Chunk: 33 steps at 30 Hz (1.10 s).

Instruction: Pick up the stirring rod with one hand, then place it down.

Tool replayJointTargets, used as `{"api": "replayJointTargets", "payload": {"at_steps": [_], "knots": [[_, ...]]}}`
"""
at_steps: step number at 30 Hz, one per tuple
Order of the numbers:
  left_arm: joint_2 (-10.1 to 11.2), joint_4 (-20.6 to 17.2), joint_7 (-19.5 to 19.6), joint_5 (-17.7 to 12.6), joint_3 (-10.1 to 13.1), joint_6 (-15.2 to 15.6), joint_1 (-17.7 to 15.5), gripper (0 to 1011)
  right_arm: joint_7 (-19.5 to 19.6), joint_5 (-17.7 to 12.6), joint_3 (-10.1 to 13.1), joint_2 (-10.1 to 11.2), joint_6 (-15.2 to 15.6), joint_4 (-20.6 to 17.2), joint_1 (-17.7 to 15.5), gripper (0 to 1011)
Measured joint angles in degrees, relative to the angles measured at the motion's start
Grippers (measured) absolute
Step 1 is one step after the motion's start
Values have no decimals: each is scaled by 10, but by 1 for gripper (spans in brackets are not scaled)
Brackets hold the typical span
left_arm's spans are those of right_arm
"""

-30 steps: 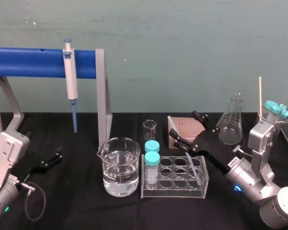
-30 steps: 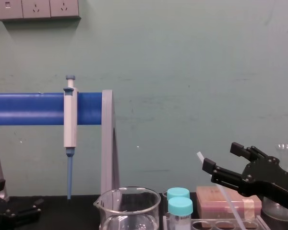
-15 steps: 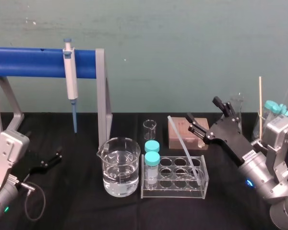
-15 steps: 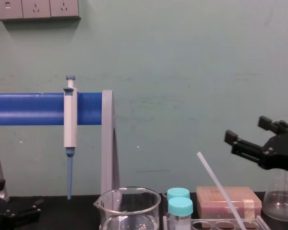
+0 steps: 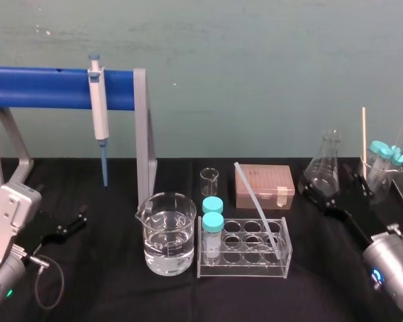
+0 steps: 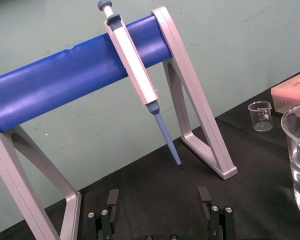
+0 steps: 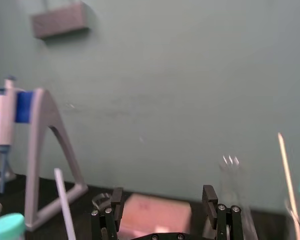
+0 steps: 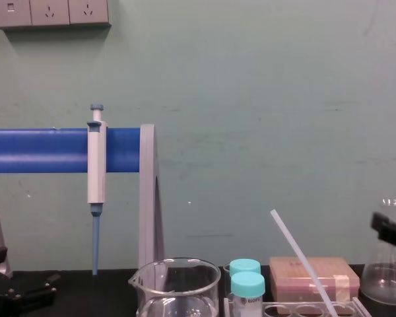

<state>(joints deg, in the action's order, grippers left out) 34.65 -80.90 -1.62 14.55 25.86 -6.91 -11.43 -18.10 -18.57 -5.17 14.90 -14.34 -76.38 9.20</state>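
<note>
The stirring rod (image 5: 255, 204) leans in the clear tube rack (image 5: 245, 267), untouched by either gripper. Its foot sits in one of the rack's rightmost holes and its top tilts toward the rack's left. The right gripper (image 7: 161, 199) hovers off the rack's right side near the flask (image 5: 326, 151), jaws apart and empty. The left gripper (image 6: 158, 196) rests well to the rack's left, jaws likewise apart.

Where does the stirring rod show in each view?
Head: rod leans in the rack, right of centre.
Chest: rod slants up at lower right.
Right wrist: rod between stand and pink box.
Left wrist: not in it.
Landmark: pink box, just behind the rod.
</note>
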Motion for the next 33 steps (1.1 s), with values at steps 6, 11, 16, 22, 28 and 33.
{"api": "replayJointTargets", "payload": {"at_steps": [6, 11, 16, 22, 28, 33], "knots": [[0, 0, 0, 0, 0, 0, 0, 1000, 16, -8, 8, -1, 62, -7, -15, 1000], [0, 0, 0, 0, 0, 0, 0, 1000, 17, -10, 7, -1, 79, -3, -12, 1000], [0, 0, 0, 0, 0, 0, 0, 1000, 17, -10, 7, 0, 79, -3, -12, 1000], [0, 0, 0, 0, 0, 0, 0, 1000, 17, -10, 7, 0, 77, -4, -12, 1000], [0, 0, 0, 0, 0, 0, 0, 1000, 17, -10, 7, 0, 76, -4, -13, 1000], [0, 0, 0, 0, 0, 0, 0, 1000, 17, -9, 7, 0, 75, -4, -13, 1000]]}}
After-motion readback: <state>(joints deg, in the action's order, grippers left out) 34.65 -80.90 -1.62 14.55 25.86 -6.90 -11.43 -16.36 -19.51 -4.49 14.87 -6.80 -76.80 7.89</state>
